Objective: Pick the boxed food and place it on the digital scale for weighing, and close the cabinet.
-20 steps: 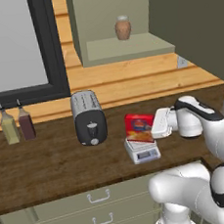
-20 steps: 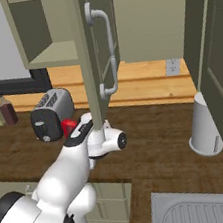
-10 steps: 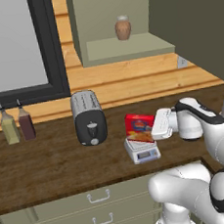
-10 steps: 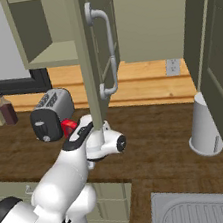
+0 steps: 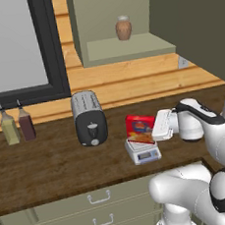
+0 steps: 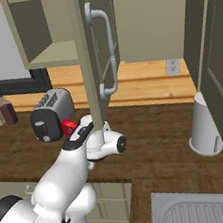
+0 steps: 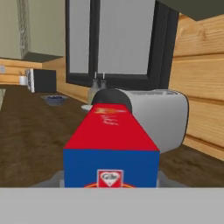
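The box (image 5: 140,128) stands on the scale (image 5: 143,151), directly ahead of our pincer (image 5: 158,125), whose white hand sits just beside the carton's right edge; from the hand camera we see its red top and blue end (image 7: 111,151) close in front, the toaster (image 5: 89,118) beyond it. Our fingers are hidden, so we cannot tell whether they are parted or gripping. Above the pincer, the cabinet (image 6: 94,60) hangs open, a brown jar (image 5: 123,28) on its shelf.
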